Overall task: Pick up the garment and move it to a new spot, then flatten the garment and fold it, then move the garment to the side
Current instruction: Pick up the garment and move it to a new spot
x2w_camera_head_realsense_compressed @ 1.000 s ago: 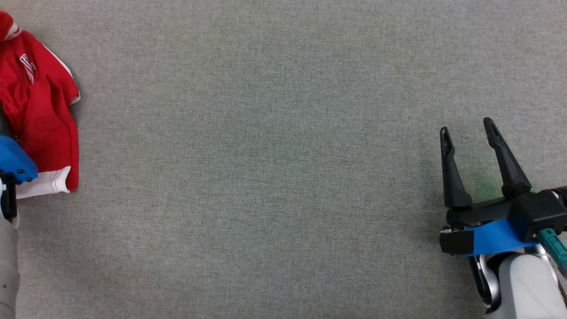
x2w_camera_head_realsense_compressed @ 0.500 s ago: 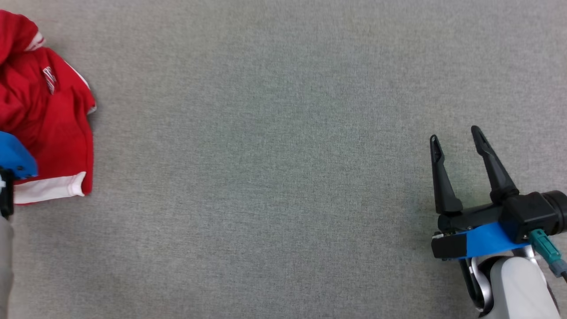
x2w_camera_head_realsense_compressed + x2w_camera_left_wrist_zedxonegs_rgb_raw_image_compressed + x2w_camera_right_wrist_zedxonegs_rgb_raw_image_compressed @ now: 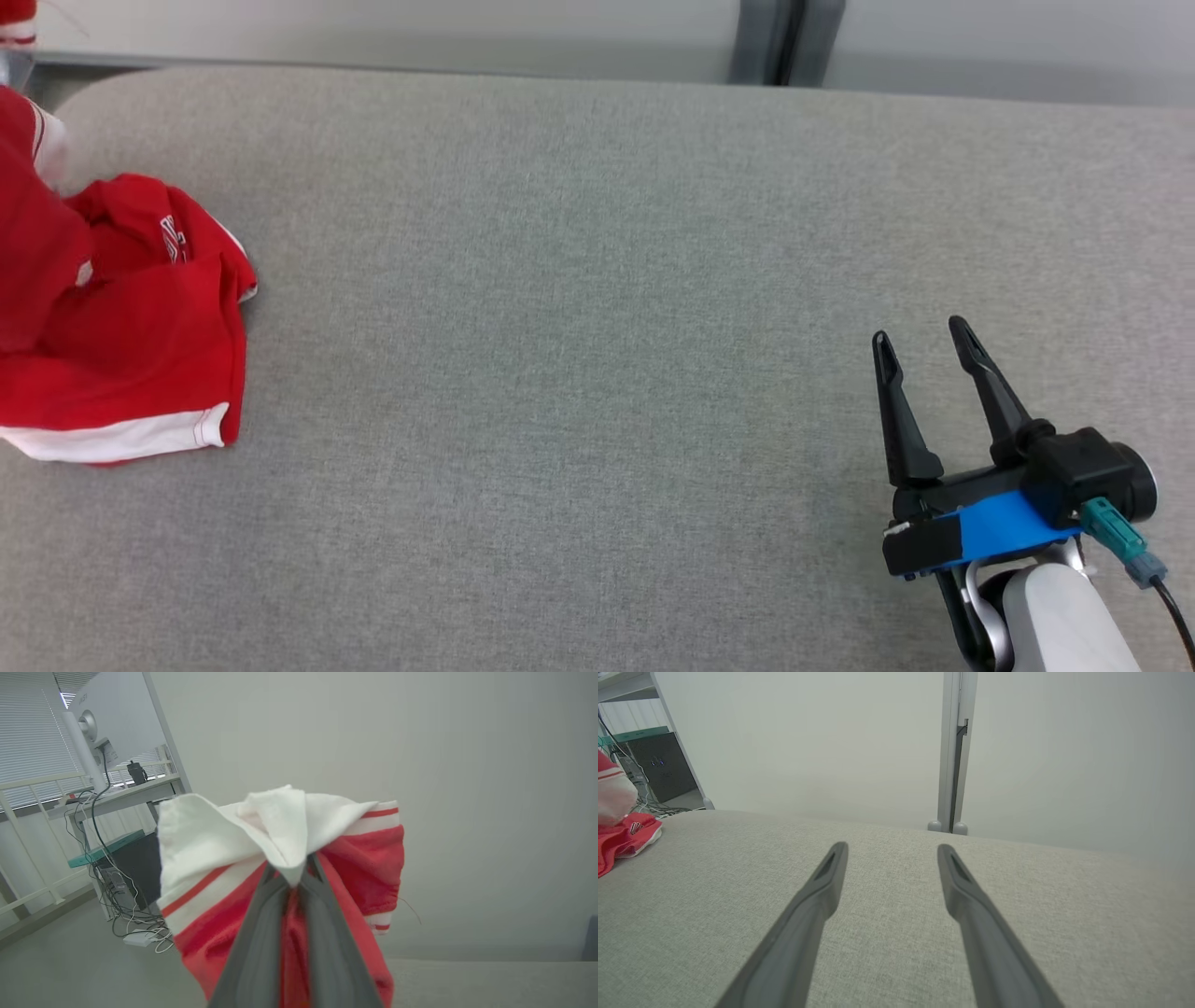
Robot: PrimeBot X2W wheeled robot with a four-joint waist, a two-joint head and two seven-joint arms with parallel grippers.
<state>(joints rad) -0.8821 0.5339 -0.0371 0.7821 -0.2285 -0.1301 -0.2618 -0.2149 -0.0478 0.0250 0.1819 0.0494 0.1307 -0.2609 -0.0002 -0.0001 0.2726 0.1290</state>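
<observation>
The garment [image 3: 131, 327] is red with white trim and lies bunched at the far left of the grey table [image 3: 597, 280], one part rising up past the left edge of the head view. In the left wrist view my left gripper [image 3: 294, 870] is shut on a white-and-red edge of the garment [image 3: 280, 830], which hangs lifted in front of a pale wall. My right gripper [image 3: 924, 341] stands open over bare table at the lower right, far from the cloth. The right wrist view has its two fingers [image 3: 822, 882] spread, with the garment [image 3: 621, 835] at the far left.
The table's far edge [image 3: 597, 79] runs along the top of the head view, with a wall and a grey post [image 3: 770, 42] behind it. A desk with cables [image 3: 117, 798] stands off to the side in the left wrist view.
The head camera has tilted up, so the table's far edge and wall came into view. The left gripper shut on the garment and lifted part of it; its blue wrist left the head view.
</observation>
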